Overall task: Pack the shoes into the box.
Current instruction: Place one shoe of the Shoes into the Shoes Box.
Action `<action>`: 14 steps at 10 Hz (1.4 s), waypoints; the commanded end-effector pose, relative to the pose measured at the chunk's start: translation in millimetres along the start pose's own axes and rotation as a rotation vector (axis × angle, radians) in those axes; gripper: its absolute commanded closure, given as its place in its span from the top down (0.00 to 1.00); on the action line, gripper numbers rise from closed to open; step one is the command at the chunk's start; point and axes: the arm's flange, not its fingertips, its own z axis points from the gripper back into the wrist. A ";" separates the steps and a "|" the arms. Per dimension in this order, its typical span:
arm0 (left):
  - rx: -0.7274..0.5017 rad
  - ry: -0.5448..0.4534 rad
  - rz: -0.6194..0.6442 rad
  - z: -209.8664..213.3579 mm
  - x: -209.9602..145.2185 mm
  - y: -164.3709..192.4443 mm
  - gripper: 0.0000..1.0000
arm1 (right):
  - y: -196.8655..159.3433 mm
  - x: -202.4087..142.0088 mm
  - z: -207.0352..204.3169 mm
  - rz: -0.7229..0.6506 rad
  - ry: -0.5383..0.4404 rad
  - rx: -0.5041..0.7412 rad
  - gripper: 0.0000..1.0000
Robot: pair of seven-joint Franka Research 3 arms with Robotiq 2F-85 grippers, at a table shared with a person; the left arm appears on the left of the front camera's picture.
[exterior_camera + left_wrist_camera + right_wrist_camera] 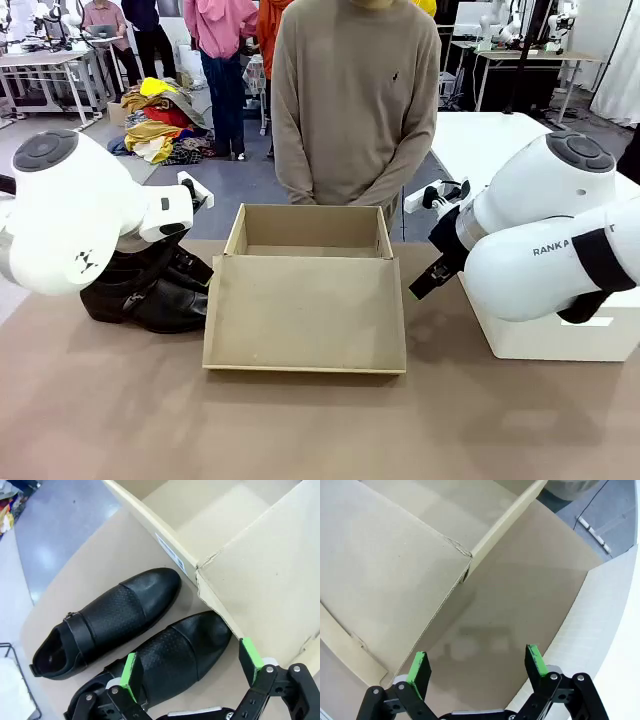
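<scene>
Currently, two black shoes (150, 295) are seen side by side on the table (320, 430), just left of one brown box (310, 225), toes turned toward it. Its lid (305, 310) is folded out flat toward the near side, and bare cardboard is shown inside. One white box (560, 340) is set at the right. The left gripper (190, 667) is held above one shoe (180, 655), jaws spread wide, grasping nothing; the right gripper (477, 667), likewise released, is held over the table between the boxes.
</scene>
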 end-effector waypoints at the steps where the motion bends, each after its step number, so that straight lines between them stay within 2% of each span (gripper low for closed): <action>1: 0.002 -0.007 0.003 1.0 0.5 1.5 1.00 | -0.8 1.0 -0.3 -0.002 -0.014 -0.004 1.00; 11: 0.000 0.000 0.000 0.0 0.0 0.0 1.00 | 0.0 0.0 0.0 0.000 0.000 0.000 1.00; 14: 0.016 -0.082 -0.064 48.9 13.7 14.9 1.00 | -21.4 8.6 43.2 0.041 -0.064 0.108 1.00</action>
